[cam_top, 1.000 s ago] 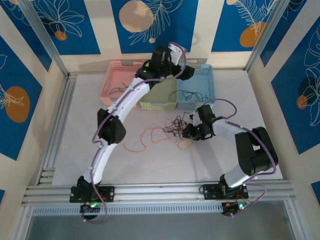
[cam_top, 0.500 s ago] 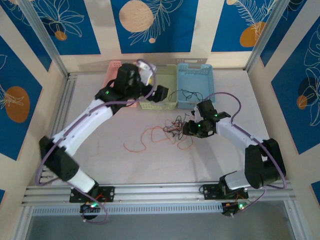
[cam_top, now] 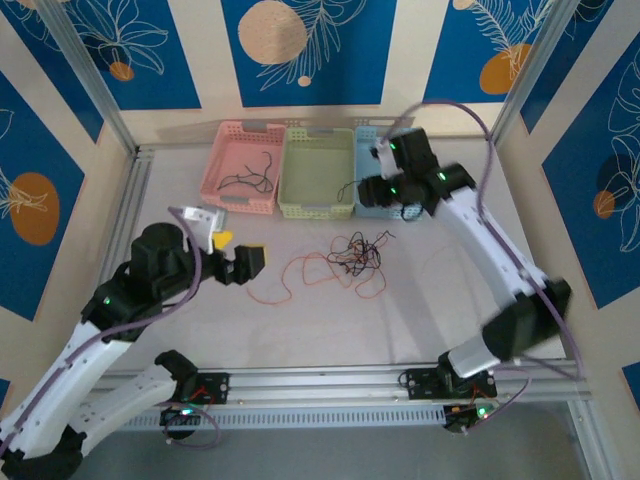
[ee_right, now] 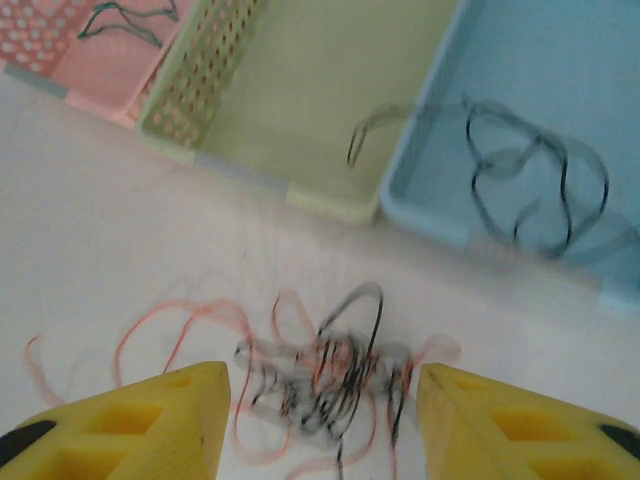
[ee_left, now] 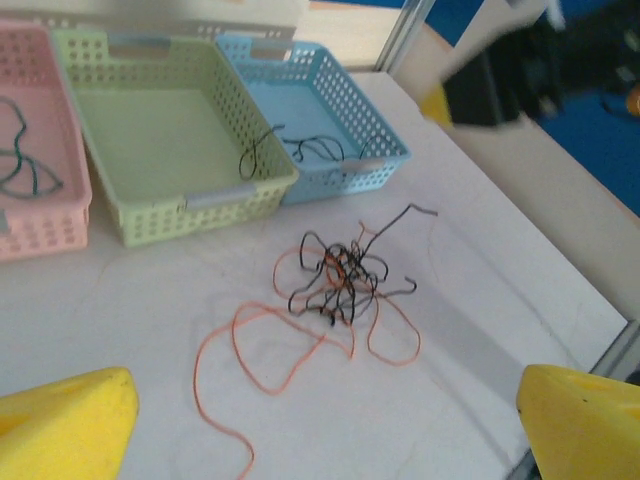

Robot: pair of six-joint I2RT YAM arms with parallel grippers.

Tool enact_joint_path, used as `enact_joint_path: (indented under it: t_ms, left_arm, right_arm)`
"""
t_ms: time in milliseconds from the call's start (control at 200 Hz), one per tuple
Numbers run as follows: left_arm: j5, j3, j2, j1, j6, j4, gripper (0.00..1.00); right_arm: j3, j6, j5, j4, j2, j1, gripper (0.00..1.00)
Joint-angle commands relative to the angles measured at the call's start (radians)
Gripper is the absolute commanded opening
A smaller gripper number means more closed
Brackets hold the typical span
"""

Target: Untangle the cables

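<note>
Left gripper point(cam_top: 247, 262), right gripper point(cam_top: 374, 190) withdrew — baskets point(cam_top: 317, 210): 3 | cable tangle point(cam_top: 352, 255): 1

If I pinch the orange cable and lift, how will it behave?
Probably floppy: the orange cable lies in loose loops on the table. Likely light, being so thin. It runs through the black tangle, so lifting may drag the knot along.

I get the cable tangle point(ee_right: 330, 385) in front of the green basket point(ee_right: 310, 100) as a blurred smear; the blue basket point(ee_right: 520, 60) beside it runs off frame.
</note>
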Motion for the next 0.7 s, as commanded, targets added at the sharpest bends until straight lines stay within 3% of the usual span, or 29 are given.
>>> enact_joint_path:
  t_ms: [0,155,320,500,695]
  left_arm:
    - [-0.010,-0.018,-0.034,0.007,-0.059,-0.141,0.96]
    - [-0.024,0.007,-0.066,0.006,-0.004,-0.241,0.95]
    - [-0.055,-0.010,-0.094,0.007,0.023,-0.298,0.95]
    - [-0.069,-0.038,-0.114,0.006,0.040,-0.306,0.95]
    - [-0.082,-0.045,-0.107,0.007,0.058,-0.319,0.95]
  right_arm:
    - [0.238,-0.193,0.117,-0.120,0.267,0.030,0.49]
    - [0.588,-0.395,0.252,-0.221,0.579,0.064,0.48]
    - [0.894,-0.500,0.349,-0.310,0.823,0.063,0.48]
    - [0.835,-0.655,0.403,-0.225,0.877,0.085,0.48]
    - [0.825,-0.703,0.431,-0.198,0.922,0.097,0.46]
